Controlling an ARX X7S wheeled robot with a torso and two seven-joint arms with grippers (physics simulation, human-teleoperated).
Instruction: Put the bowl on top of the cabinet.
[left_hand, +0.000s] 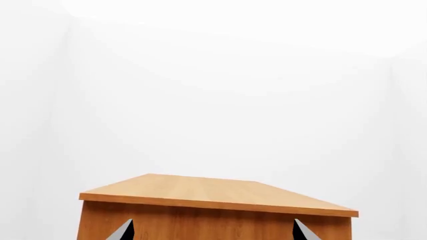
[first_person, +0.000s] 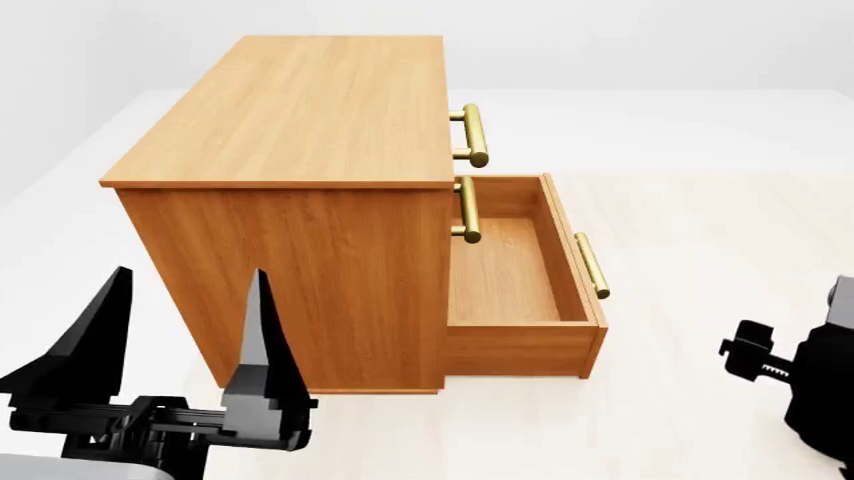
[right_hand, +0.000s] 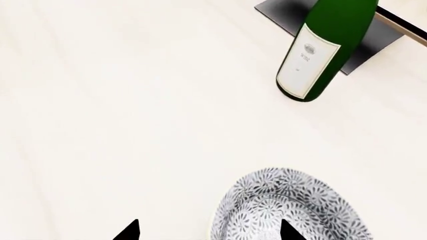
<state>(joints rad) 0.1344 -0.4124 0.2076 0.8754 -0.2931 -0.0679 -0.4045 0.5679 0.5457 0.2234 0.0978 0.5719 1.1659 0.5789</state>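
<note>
Warm wood, white ground, one dark green bottle

The cabinet (first_person: 287, 120) is orange-brown with brass handles (first_person: 474, 135); the bowl (right_hand: 290, 210) is white with dense dark grey speckles; the bottle (right_hand: 327, 47) is green with a white label; the floor (right_hand: 133, 125) is cream.

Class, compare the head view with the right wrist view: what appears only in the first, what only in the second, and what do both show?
Only the head view shows the cabinet, its open bottom drawer, brass bar handles and the open left claw. Only the right wrist view shows the bowl, sitting on the floor with the open right claw near it, and a green wine bottle. Both show the pale floor.
</note>
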